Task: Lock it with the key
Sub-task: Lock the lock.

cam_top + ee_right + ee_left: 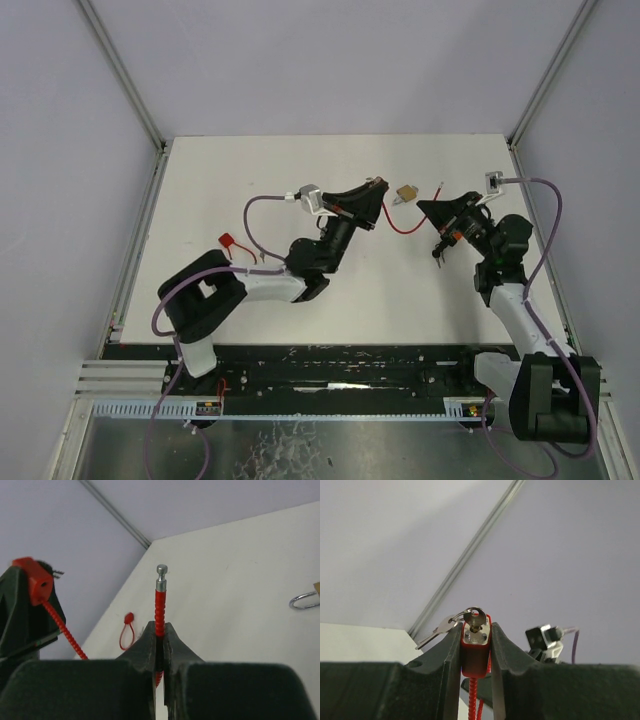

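My left gripper (pixel 475 630) is shut on a red cable lock (pixel 474 655), held up off the table. A silver key (pixel 476 617) sits in the lock's keyhole, and a second key (pixel 436 630) hangs from its ring. The lock's red ribbed cable (pixel 472 695) runs down from its body. My right gripper (pixel 160 627) is shut on that cable (pixel 159 605) just below its metal tip (pixel 161 571), which points up. In the top view the left gripper (pixel 375 190) and right gripper (pixel 430 208) face each other, with the cable (pixel 405 230) drooping between them.
A brass padlock (pixel 406 192) lies on the white table (pixel 300 320) between the two grippers; its shackle (pixel 302 600) shows in the right wrist view. A small red loop lock (pixel 228 243) lies at the left. Walls enclose the table.
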